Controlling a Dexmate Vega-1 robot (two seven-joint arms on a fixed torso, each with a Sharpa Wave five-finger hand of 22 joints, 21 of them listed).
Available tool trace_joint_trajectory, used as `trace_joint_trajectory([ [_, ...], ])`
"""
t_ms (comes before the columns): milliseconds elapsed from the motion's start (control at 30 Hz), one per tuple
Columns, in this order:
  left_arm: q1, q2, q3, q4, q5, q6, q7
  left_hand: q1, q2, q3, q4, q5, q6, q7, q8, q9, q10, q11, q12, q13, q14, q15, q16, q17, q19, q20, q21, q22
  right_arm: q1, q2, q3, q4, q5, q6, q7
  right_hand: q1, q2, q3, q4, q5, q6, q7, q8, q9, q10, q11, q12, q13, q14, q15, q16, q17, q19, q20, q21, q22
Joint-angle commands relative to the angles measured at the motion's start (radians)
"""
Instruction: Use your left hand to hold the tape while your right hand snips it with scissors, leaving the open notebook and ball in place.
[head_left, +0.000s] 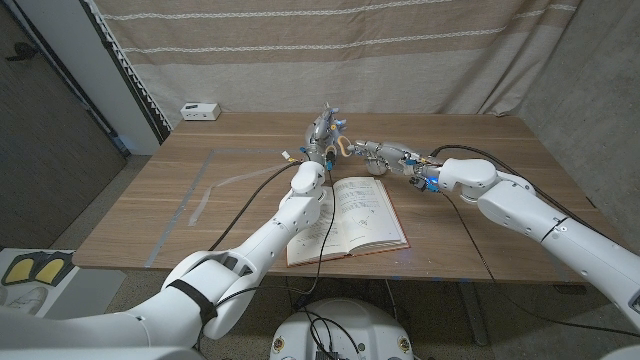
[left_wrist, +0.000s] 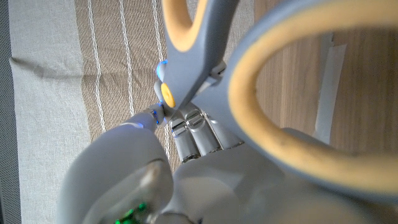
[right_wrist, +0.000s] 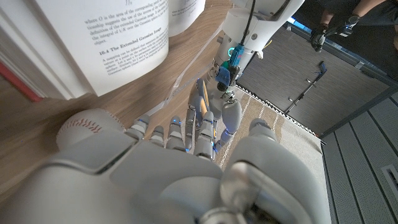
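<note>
Head view. Saw the left hand (head_left: 320, 140) and the right hand (head_left: 385, 155) brought close together above the table (head_left: 512, 160), just beyond the far edge of the open notebook (head_left: 355, 212). Found the scissors (head_left: 333, 128) up between them, nearest the left hand, with pale yellow handle loops. The left hand gripped them; could not tell how either hand's fingers lay. Spotted the tape (head_left: 203, 192) as a pale strip lying on the wood, out to the left and well apart from both hands. Noted a white box (head_left: 201, 110) at the table's far left corner, against the striped curtain (head_left: 330, 50).

Left wrist view. Looked straight into the scissors (left_wrist: 199, 50), with grey handles and yellow-lined loops held very close to the lens. Made out the left hand (left_wrist: 217, 180) beneath them, with fingers (left_wrist: 193, 134) curled and side by side. They held the scissors. Caught the tape (left_wrist: 328, 87) as a light strip on the wood behind.

Right wrist view. Saw the right hand (right_wrist: 186, 168) with fingers (right_wrist: 205, 124) stretched out, slightly parted, and a thin grey piece (right_wrist: 201, 98) rising among them. Could not tell whether they held it. Found the ball (right_wrist: 84, 127), white with red stitching, below the hand and resting on the table just beside the notebook (right_wrist: 118, 37). Saw the left arm (right_wrist: 249, 25) reaching down just past the fingertips.
</note>
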Motion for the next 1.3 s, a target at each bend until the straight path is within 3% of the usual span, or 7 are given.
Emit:
trace_joint_trajectory([
  [33, -0.011, -0.006, 0.013, 0.026, 0.014, -0.020, -0.025, 0.000, 0.003, 0.001, -0.004, 0.004, 0.007, -0.001, 0.000, 0.004, 0.002, 0.002, 0.009, 0.004, -0.006, 0.000, 0.000, 0.000, -0.007, -0.075, 0.003, 0.002, 0.014, 0.002, -0.015, -0.004, -0.017, -0.027, -0.006, 0.039, 0.010, 0.039, -0.015, -0.018, -0.001, 0.017, 0.008, 0.002, -0.016, 0.009, -0.006, 0.002, -0.010, 0.009, 0.001, 0.002, 0.001, 0.006, 0.004, 0.002],
  [300, -0.015, 0.001, 0.015, 0.029, 0.016, -0.022, -0.047, -0.001, 0.002, 0.002, -0.003, 0.005, 0.010, -0.004, -0.001, 0.002, 0.000, 0.002, 0.008, -0.001, -0.015, 0.000, -0.002, -0.005, -0.012, -0.074, 0.002, 0.002, 0.020, -0.015, -0.027, -0.036, -0.077, -0.053, -0.045, 0.047, 0.002, 0.065, -0.013, -0.043, -0.009, 0.076, 0.007, 0.001, -0.026, 0.008, -0.010, 0.002, -0.007, 0.015, 0.003, 0.003, 0.012, 0.009, 0.007, 0.002],
  [400, -0.013, 0.004, 0.015, 0.024, 0.015, -0.020, -0.050, -0.001, 0.001, 0.002, -0.003, 0.006, 0.012, -0.004, -0.002, 0.000, 0.000, 0.002, 0.007, -0.003, -0.018, 0.000, -0.002, -0.007, -0.014, -0.074, 0.001, 0.001, 0.021, -0.019, -0.030, -0.047, -0.095, -0.060, -0.056, 0.030, -0.011, 0.065, -0.002, -0.060, -0.018, 0.122, 0.004, 0.001, -0.026, 0.008, -0.010, 0.002, -0.006, 0.018, 0.004, 0.004, 0.019, 0.011, 0.008, 0.003],
  [633, -0.008, 0.008, 0.013, 0.013, 0.012, -0.017, -0.053, -0.001, 0.001, 0.003, -0.003, 0.006, 0.013, -0.008, -0.003, -0.002, 0.001, 0.002, 0.008, -0.007, -0.023, 0.000, -0.002, -0.012, -0.017, -0.075, 0.001, 0.002, 0.031, -0.029, -0.042, -0.074, -0.143, -0.092, -0.075, 0.028, -0.008, 0.079, 0.002, -0.080, -0.035, 0.185, 0.002, 0.000, -0.017, 0.025, -0.007, 0.002, 0.006, 0.025, 0.006, 0.003, 0.033, 0.011, 0.011, 0.002],
  [1033, -0.007, 0.007, 0.007, 0.017, -0.006, -0.019, -0.080, -0.002, 0.001, 0.004, -0.003, 0.007, 0.018, -0.003, -0.005, -0.007, 0.000, 0.002, 0.008, -0.011, -0.030, -0.001, -0.002, -0.018, -0.022, -0.074, 0.001, 0.002, 0.052, -0.027, -0.068, -0.100, -0.234, -0.158, -0.120, 0.035, -0.002, 0.099, 0.001, -0.097, -0.056, 0.200, 0.000, 0.000, -0.046, 0.031, -0.019, 0.002, 0.005, 0.030, 0.003, 0.003, 0.038, 0.013, 0.010, 0.003],
  [1300, -0.018, 0.001, 0.001, 0.047, -0.040, -0.020, -0.145, -0.004, -0.001, 0.005, -0.001, 0.008, 0.016, -0.007, -0.005, -0.005, -0.005, 0.002, 0.005, -0.018, -0.043, -0.001, -0.007, -0.027, -0.029, -0.072, -0.002, 0.001, 0.037, 0.006, -0.054, -0.070, -0.208, -0.152, -0.152, 0.033, -0.003, 0.109, 0.004, -0.111, -0.067, 0.200, 0.000, 0.000, -0.071, 0.010, -0.026, 0.002, -0.001, 0.028, 0.001, 0.004, 0.036, 0.014, 0.008, 0.003],
])
